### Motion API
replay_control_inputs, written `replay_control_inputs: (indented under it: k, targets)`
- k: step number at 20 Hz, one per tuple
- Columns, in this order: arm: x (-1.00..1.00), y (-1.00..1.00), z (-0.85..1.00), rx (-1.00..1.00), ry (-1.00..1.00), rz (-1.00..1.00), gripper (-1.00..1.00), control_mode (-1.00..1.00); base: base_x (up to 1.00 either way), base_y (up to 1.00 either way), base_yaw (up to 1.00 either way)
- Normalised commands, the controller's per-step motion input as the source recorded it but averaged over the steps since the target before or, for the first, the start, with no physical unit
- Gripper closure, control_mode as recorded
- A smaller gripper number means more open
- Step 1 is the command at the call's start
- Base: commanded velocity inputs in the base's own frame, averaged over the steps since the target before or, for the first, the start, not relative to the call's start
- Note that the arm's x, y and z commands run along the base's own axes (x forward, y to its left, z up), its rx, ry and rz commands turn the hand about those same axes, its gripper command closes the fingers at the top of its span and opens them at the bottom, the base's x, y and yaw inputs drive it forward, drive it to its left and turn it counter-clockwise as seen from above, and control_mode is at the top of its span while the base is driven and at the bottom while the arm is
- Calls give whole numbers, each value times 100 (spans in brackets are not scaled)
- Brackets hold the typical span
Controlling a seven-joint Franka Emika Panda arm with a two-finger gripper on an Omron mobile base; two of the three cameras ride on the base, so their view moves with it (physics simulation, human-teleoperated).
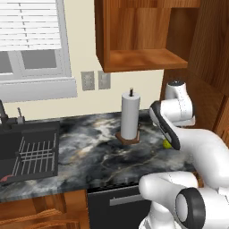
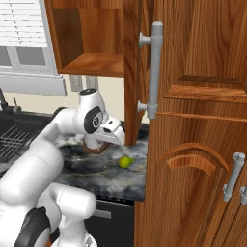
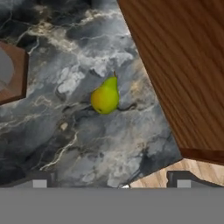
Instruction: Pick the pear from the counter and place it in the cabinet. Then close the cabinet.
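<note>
I am seeing the arm folding forward from the base, its wrist bending down over the right end of the worktop, with the hand pointing downward at the stone. No brand, label or writing is readable on anything I am looking at. The gripper is standing wide open and holding nothing; its two finger tips are hanging above the stone without touching anything. The pear is lying on the worktop between them and further ahead, apart from the gripper, near the wooden side panel. In the right base view it is sitting just beyond the hand. The cabinet is hanging open above, shelf bare, beside the paper towel roll.
</note>
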Motion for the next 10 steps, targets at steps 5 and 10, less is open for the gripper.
replay_control_inputs:
  k: [5, 10]
  targets:
    - [41, -1, -49, 0, 7, -4, -100, -100, 0, 0, 0]
    - [51, 0, -42, 2, 6, -3, -100, -100, 0, 0, 0]
